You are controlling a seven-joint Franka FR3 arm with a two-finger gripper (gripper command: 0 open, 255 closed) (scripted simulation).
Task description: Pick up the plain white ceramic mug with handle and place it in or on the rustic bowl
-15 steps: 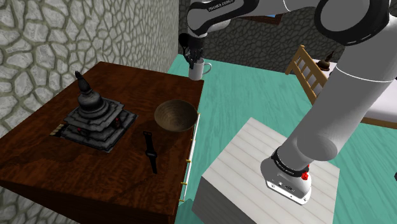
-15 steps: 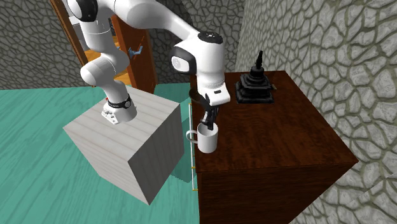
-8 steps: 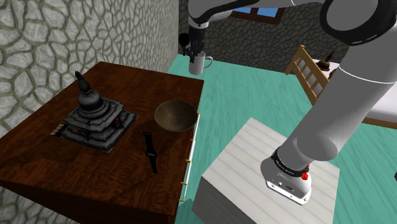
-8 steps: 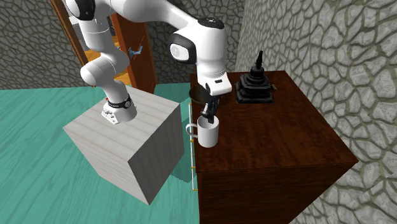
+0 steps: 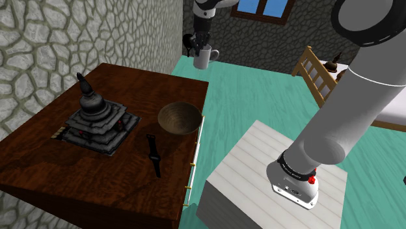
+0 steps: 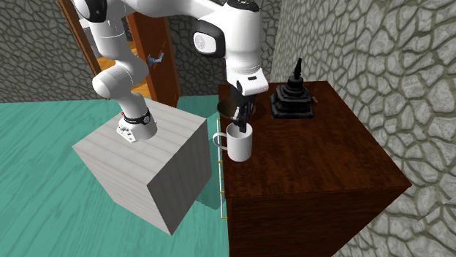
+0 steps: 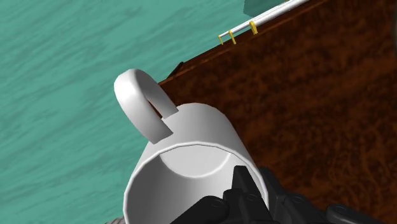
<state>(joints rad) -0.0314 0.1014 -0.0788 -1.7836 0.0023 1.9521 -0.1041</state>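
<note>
**Smooth White Mug, Dark Polished Bench**

The mug is plain white, smooth and faintly glossy, like glazed ceramic. The tool is matt black. The bench is dark reddish wood with a mottled, polished grain; a pale rail with brass-coloured clips runs along its edge. The bowl looks like brown, matt wood. The stand is pale planking, the floor teal wood grain, the wall rough stone.

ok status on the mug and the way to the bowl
Jaws shut on white mug rim. Mug held above table corner. Brown bowl uncovered; black wristwatch beside it, not in the way.
</note>
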